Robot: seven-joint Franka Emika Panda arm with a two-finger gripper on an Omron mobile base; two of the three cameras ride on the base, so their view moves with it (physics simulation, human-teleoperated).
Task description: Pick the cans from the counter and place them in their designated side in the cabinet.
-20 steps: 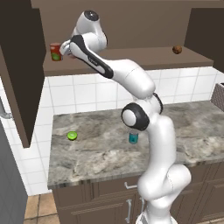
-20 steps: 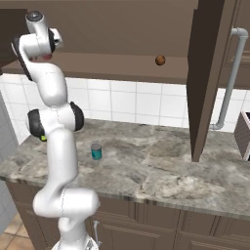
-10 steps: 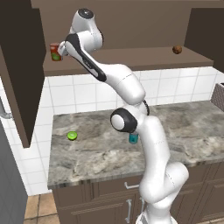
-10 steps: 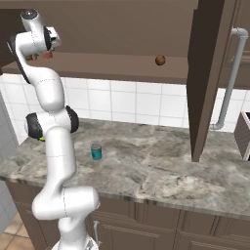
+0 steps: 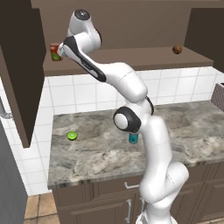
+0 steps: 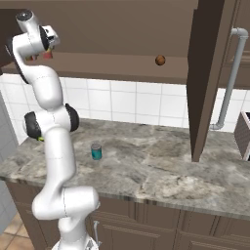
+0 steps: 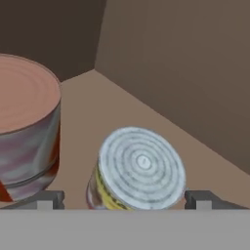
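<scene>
Gripper (image 7: 127, 197) jaws spread clear around banded can (image 7: 139, 168), beside taller can (image 7: 27, 127).

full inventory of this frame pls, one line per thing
banded can: 1, red/yellow with grey top, on the cabinet shelf between the open fingertips
red can: 1, red with green mark, left end of the shelf, beside the banded can
teal can: 1, teal-blue, on the counter by the arm
lime half: 1, green, left part of the counter
brown ball: 1, brown, right part of the shelf
shelf: 1, brown, above the tiles
counter: 1, grey-brown marbled
door handle: 1, grey, on the open cabinet door at right
hand: 1, dark fingertips, open around the banded can
</scene>
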